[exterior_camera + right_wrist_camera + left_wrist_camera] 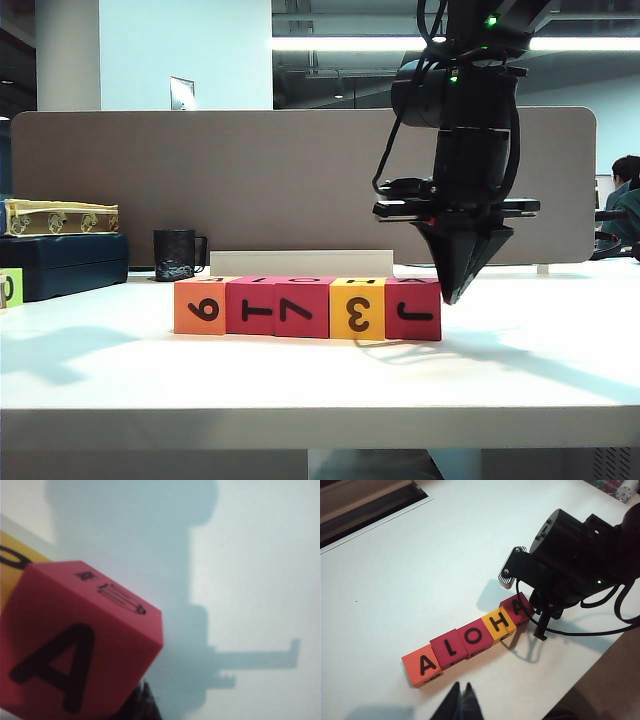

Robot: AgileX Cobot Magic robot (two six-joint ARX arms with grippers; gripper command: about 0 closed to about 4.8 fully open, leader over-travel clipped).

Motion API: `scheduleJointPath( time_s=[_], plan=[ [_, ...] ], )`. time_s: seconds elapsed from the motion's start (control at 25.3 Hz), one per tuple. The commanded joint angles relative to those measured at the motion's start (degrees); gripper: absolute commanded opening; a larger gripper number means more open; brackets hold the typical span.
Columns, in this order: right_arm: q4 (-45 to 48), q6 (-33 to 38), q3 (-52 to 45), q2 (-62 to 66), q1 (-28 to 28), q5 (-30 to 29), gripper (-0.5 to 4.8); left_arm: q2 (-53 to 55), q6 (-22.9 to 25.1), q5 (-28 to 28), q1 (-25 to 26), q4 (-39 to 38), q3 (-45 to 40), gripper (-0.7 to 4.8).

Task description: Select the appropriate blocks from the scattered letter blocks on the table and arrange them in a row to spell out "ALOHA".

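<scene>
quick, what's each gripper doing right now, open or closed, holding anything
Left gripper: closed, holding nothing, hovering near the orange end of the blocks.
Right gripper: fingers together, holding nothing, just beside the last pink-red A block.

right arm (460,110): black, bulky rounded housing | green status lights above the fingers | black cables looped alongside | right gripper (455,290): dark fingers tapering to a point | left gripper (461,700): black pointed fingertips

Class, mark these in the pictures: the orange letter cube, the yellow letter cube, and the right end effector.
Orange letter cube (426,665), left wrist view, top face with A.
Yellow letter cube (356,311), exterior view, front face with 3.
Right end effector (453,293), exterior view, shut fingertips beside the row's end.
</scene>
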Motion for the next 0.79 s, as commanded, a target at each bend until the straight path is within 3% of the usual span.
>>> scheduleJointPath(
  time_s=[0.04,0.48,0.63,0.79],
  plan=[
    [1.46,0.24,0.24,-0.26,0.09,-2.14,-0.04,-0.17,0.24,0.07,0.07,0.59,0.13,-0.06],
    [1.25,0.22,0.24,-0.26,0.09,-1.73,-0.04,-0.15,0.35,-0.07,0.09,0.96,0.13,-0.06],
    [0.83,0.20,0.26,-0.39,0.07,4.37,-0.04,-0.15,0.72,-6.27,0.11,0.79,0.13,-0.06],
    [1.88,-0.24,0.55,-2.25,0.00,8.15,-0.04,0.00,1.75,-8.44,0.44,1.01,0.13,-0.06]
  ],
)
